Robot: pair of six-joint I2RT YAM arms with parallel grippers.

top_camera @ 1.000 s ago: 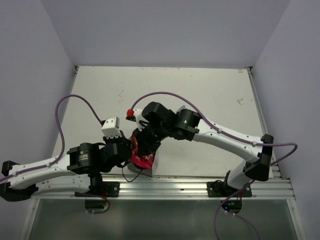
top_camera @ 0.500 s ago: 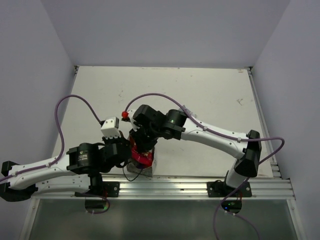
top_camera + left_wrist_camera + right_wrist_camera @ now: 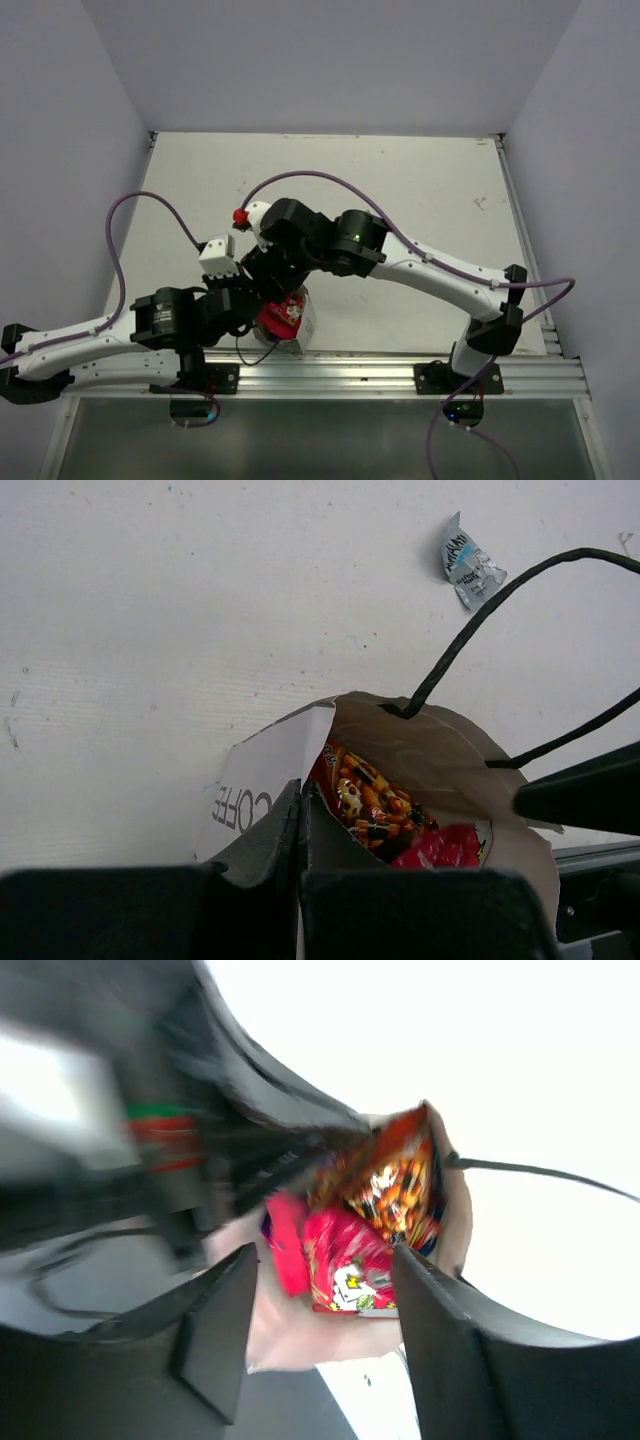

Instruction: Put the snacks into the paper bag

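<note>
At the left, the left gripper [image 3: 303,802] is seen with its jaws pressed together on the near rim of the paper bag [image 3: 445,745], so that the mouth is held open and the bag is kept upright at the near edge of the tabletop [image 3: 150,630]. Inside the bag, a red printed packet [image 3: 368,798] is seen leaning against the wall, and a glossy red packet [image 3: 440,848] lies beside it, lower down. A black cord handle [image 3: 480,620] arches over the opening. Just right of the rim, the right gripper [image 3: 322,1255] is poised over the mouth with its jaws spread apart and nothing held between them; the glossy red packet lies directly beneath. The step in hand is judged to be the dropping of a snack into the bag. Farther right and well apart from the bag, a small silvery-blue packet [image 3: 470,562] lies flat on the tabletop. For the next move, the right gripper would need to be lifted clear of the handle and carried to that packet while the rim is kept pinched.
</note>
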